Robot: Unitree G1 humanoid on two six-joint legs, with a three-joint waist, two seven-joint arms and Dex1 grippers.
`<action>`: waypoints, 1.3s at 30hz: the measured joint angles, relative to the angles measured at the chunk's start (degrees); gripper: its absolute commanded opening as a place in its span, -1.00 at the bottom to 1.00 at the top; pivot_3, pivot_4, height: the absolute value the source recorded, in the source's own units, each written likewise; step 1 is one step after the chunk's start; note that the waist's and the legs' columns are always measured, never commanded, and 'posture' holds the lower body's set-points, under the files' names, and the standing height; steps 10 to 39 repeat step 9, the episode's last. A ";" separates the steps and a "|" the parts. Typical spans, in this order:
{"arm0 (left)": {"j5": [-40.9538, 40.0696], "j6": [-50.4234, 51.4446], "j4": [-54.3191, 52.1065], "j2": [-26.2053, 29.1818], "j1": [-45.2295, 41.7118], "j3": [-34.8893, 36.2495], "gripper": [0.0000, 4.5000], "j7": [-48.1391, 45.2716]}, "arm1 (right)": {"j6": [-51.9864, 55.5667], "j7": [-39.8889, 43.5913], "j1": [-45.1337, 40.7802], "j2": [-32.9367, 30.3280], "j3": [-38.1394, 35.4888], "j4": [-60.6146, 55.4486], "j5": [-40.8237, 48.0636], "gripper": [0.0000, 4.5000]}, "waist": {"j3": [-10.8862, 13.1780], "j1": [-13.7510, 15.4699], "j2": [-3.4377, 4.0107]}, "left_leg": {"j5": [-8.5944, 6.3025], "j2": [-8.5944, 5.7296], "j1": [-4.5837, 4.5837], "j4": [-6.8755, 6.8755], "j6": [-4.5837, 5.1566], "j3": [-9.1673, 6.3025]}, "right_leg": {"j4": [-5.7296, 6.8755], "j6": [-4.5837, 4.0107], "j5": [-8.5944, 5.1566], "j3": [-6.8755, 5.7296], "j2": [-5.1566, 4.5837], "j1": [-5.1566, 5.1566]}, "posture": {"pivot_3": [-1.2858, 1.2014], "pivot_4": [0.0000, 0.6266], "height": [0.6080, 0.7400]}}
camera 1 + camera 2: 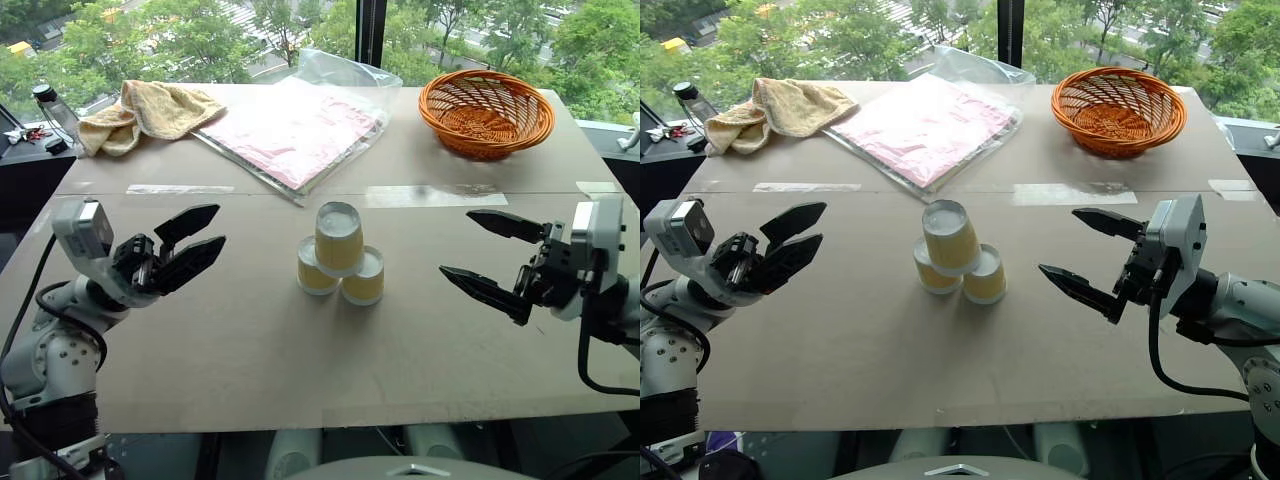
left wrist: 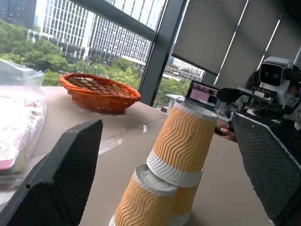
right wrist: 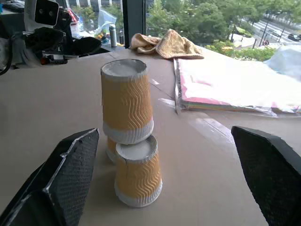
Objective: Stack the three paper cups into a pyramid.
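Pyramid [image 1: 339, 253] stands mid-table: two ribbed yellow paper cups upside down, side by side, third [image 1: 338, 238] perched on top, tilted a bit. Left gripper [image 1: 190, 247] and right gripper [image 1: 492, 258] flank it, well apart, both w/ fingers spread wide, holding nothing. Judgement: stack looks done; best to keep arms clear, no bumps, as light tapered cups tip easily. Woven orange basket [image 1: 487, 110] sits far right corner.

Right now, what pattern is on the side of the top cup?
Wavy mustard-yellow ribs on the top cup, white at rim and base; the right wrist view shows it best.
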 measured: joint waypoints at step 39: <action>13.36 -4.71 -3.28 3.49 11.06 -4.95 1.00 1.76 | -16.92 12.34 32.31 1.42 -9.04 3.79 -12.19 0.98 | -0.10 0.58 -0.07 | -0.01 0.03 0.11 0.00 0.00 0.14 | -0.18 -0.16 -0.16 0.07 0.01 0.09 | 0.03 -0.52 1.00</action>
